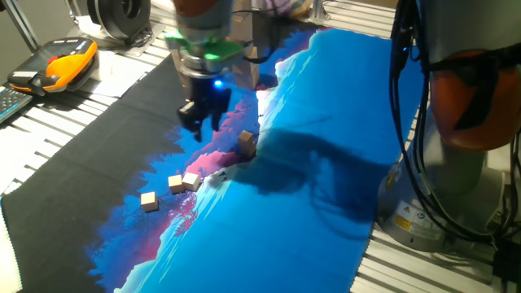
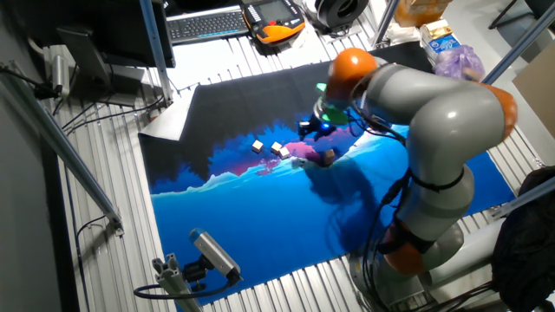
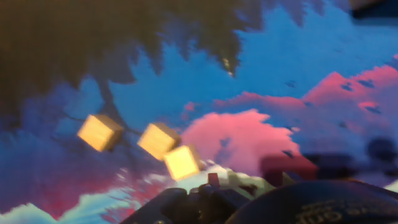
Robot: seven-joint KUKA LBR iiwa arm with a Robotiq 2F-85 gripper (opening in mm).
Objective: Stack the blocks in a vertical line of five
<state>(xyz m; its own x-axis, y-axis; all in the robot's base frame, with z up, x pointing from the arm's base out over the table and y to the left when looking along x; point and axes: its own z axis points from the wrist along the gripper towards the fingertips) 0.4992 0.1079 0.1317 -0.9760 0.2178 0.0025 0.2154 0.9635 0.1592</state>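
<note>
Blue-pink landscape mat (image 1: 326, 163) covers slatted table (image 1: 73, 122).

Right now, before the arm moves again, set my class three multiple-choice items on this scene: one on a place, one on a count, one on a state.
1. The loose blocks lie on:
A the printed mat
B the bare metal slats
C the keyboard

2. The hand view shows how many blocks?
A one
B three
C five

3. The five-high stack is:
A finished
B not yet built
C knocked off the table

Answers:
1 A, since all of them sit on the mat's blue and pink print.
2 B, since three tan cubes show there, two of them touching.
3 B, since four blocks lie loose on the mat and no five-high tower stands.
</note>
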